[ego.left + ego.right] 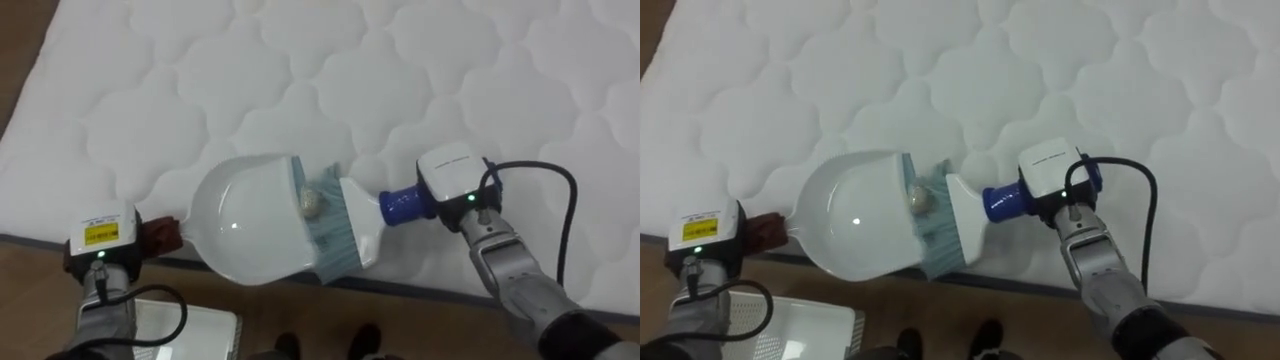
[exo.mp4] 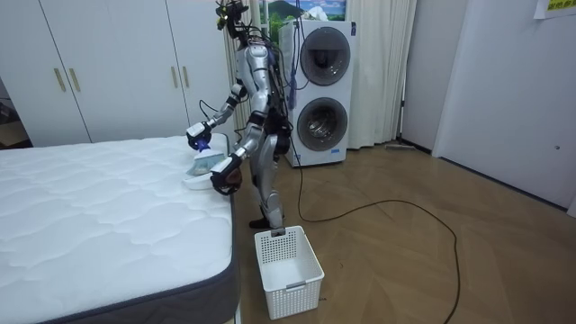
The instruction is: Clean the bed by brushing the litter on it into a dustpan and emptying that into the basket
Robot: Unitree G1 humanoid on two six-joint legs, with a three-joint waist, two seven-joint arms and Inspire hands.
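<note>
Mattress [image 1: 420,60]: the surface is bare beyond and to both sides of the tools, so passage across it is free.

Near edge obstructed:
- The dustpan [image 1: 240,220] lies on the edge.
- The brush [image 1: 345,235] touches the dustpan's right rim.
- A small crumpled ball [image 1: 311,203] sits at the join.
- The left hand [image 1: 100,235], closed on the dustpan handle, occupies the edge at left.
- The right hand [image 1: 455,175], closed on the brush handle, sits over the mattress at right.

Floor [image 2: 432,261]:
- A basket [image 2: 288,270] stands just by the robot's feet.
- A washer stack [image 2: 319,90] stands behind the robot, apart.
- The boards are open toward the room view's right.
</note>
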